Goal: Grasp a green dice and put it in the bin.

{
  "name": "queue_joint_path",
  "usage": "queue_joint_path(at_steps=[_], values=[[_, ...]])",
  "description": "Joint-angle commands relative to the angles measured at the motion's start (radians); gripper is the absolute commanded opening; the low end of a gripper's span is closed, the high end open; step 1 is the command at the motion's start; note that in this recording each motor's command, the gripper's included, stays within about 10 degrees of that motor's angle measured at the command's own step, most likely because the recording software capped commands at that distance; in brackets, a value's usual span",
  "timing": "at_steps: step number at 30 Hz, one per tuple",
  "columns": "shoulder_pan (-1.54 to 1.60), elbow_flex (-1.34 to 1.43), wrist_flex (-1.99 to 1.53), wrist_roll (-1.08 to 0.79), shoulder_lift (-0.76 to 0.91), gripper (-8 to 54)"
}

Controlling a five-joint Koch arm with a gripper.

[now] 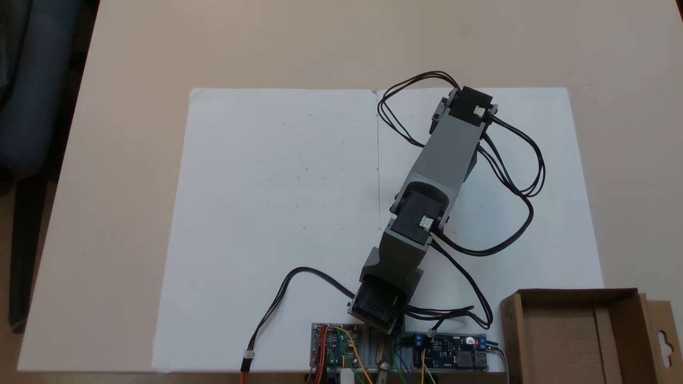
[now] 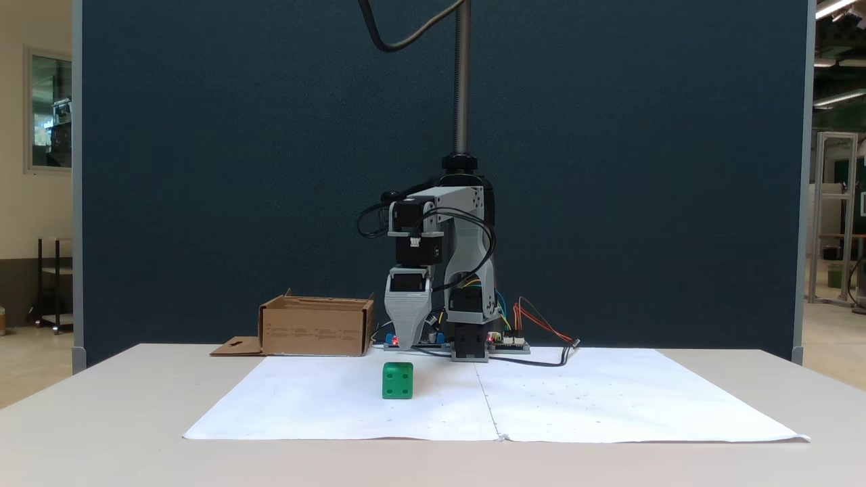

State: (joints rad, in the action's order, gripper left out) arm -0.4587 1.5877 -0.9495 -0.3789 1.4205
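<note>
Dice sits on open white paper, tool above it, jaw spacing unreadable, bin behind.

One fixed view from overhead, another low, facing arm, sharing the paper.

green dice: small bright green cube, pips sunken, flat on white paper, well apart from bin.
bin: shallow brown cardboard box, open-topped, hang-hole flap alongside.

Open paper around green dice
</note>
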Motion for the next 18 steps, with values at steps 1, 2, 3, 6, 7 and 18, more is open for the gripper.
queue_joint_path(at_steps=[1,2,3,6,7,18], values=[[-0.014,-0.02,0.032,0.032,0.011,46.4],[-0.015,-0.02,0.035,0.029,0.003,46.4],[-0.017,-0.02,0.037,0.025,0.003,46.4],[-0.018,-0.018,0.037,0.002,-0.005,46.4],[-0.018,-0.018,0.038,0.002,-0.008,46.4],[-0.017,-0.02,0.101,-0.017,-0.083,46.3]])
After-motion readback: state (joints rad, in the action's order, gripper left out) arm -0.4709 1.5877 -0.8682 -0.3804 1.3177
